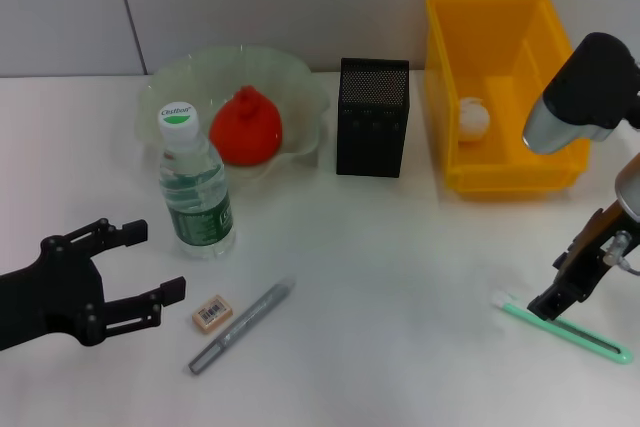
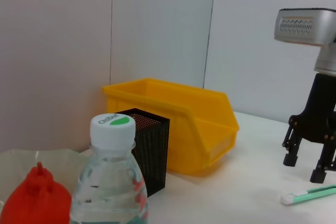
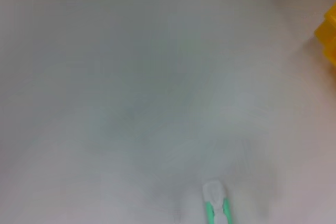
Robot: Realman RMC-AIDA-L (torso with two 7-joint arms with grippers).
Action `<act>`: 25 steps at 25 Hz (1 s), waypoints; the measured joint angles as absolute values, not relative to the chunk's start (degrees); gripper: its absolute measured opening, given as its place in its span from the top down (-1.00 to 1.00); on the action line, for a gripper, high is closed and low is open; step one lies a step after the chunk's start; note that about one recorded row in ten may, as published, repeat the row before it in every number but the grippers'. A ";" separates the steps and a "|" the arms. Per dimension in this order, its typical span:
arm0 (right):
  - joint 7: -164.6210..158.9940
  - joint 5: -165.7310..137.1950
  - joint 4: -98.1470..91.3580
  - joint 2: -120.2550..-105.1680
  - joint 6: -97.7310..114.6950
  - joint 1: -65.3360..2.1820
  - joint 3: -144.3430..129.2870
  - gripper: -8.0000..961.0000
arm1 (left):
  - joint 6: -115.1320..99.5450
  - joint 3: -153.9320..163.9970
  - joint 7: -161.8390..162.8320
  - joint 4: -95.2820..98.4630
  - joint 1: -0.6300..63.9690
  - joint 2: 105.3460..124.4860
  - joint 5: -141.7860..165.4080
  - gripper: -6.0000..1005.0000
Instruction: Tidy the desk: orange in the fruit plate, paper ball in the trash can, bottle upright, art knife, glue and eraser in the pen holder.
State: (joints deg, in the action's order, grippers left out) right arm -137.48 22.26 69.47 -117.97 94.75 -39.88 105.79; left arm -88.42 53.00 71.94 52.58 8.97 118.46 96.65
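Note:
The orange [image 1: 245,127] lies in the pale green fruit plate [image 1: 300,82]. The paper ball [image 1: 473,117] sits inside the yellow trash can [image 1: 500,177]. Left of centre, the water bottle [image 1: 195,187] stands upright, and the black mesh pen holder [image 1: 372,117] stands behind the middle. On the table lie the eraser [image 1: 212,313], the grey pen-shaped glue [image 1: 242,325] and the green art knife [image 1: 565,329]. My right gripper [image 1: 555,302] hangs open just above the knife's green body. At the front left my left gripper [image 1: 150,262] is open, beside the bottle and eraser.
The trash can [image 2: 173,124] and pen holder [image 2: 149,148] stand close to the back wall. The right arm's grey wrist housing [image 1: 580,97] overlaps the can's right side in the head view. White table lies between the glue and the knife.

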 joint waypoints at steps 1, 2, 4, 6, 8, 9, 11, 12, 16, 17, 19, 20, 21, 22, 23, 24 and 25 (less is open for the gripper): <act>-137.54 22.25 69.27 -118.02 94.31 -39.90 105.57 -0.44 | -88.42 53.00 71.80 52.37 9.03 118.44 96.64 -0.72; -137.56 22.25 68.99 -118.09 93.94 -39.94 105.50 -0.44 | -88.42 52.99 71.46 52.07 9.11 118.41 96.64 -0.72; -137.59 22.26 68.17 -118.16 93.10 -40.12 105.19 -0.44 | -88.42 53.00 71.33 51.97 9.13 118.40 96.64 -0.72; -137.62 22.26 67.44 -118.20 92.43 -40.39 104.96 -0.40 | -88.46 53.00 71.29 51.83 9.14 118.39 96.64 -0.72; -137.64 22.29 66.40 -118.21 91.72 -40.71 104.89 -0.37 | -88.49 53.00 71.25 51.71 9.14 118.39 96.63 -0.72; -137.64 22.32 65.86 -118.22 91.39 -40.86 104.88 -0.35 | -88.50 53.00 71.23 51.69 9.14 118.39 96.62 -0.72; -137.65 22.37 64.89 -118.31 90.82 -41.17 104.87 -0.31 | -88.51 53.00 71.21 51.65 9.16 118.39 96.62 -0.72; -137.65 22.37 64.37 -118.36 90.51 -41.33 104.86 -0.30 | -88.51 53.00 71.21 51.63 9.19 118.39 96.61 -0.72; -137.71 22.48 63.44 -118.39 89.82 -41.57 104.46 -0.24 | -88.51 53.00 71.19 51.58 9.24 118.32 96.58 -0.72; -137.86 22.56 63.28 -118.44 89.54 -41.58 103.79 -0.24 | -88.51 53.00 71.19 51.58 9.28 118.29 96.58 -0.72; -137.91 22.59 63.11 -118.47 89.42 -41.59 103.57 -0.24 | -88.53 53.00 71.19 51.59 9.33 118.28 96.58 -0.72; -137.96 22.62 62.88 -118.53 89.34 -41.61 103.36 -0.24 | -88.55 53.00 71.19 51.61 9.37 118.29 96.59 -0.72; -137.96 22.63 62.74 -118.58 89.34 -41.63 103.29 -0.24 | -88.57 53.00 71.19 51.64 9.40 118.29 96.58 -0.72; -137.99 22.64 62.47 -118.75 89.32 -41.66 103.07 -0.24 | -88.59 53.00 71.19 51.64 9.42 118.29 96.58 -0.72; -137.99 22.64 62.47 -118.75 89.32 -41.66 103.07 -0.24 | -88.59 53.00 71.19 51.64 9.42 118.29 96.58 -0.72; -138.08 22.64 62.37 -118.81 89.31 -41.67 102.94 -0.24 | -88.59 53.00 71.19 51.63 9.44 118.29 96.58 -0.72; -138.20 22.64 62.30 -118.84 89.31 -41.69 102.80 -0.24 | -88.60 53.00 71.19 51.62 9.50 118.30 96.58 -0.72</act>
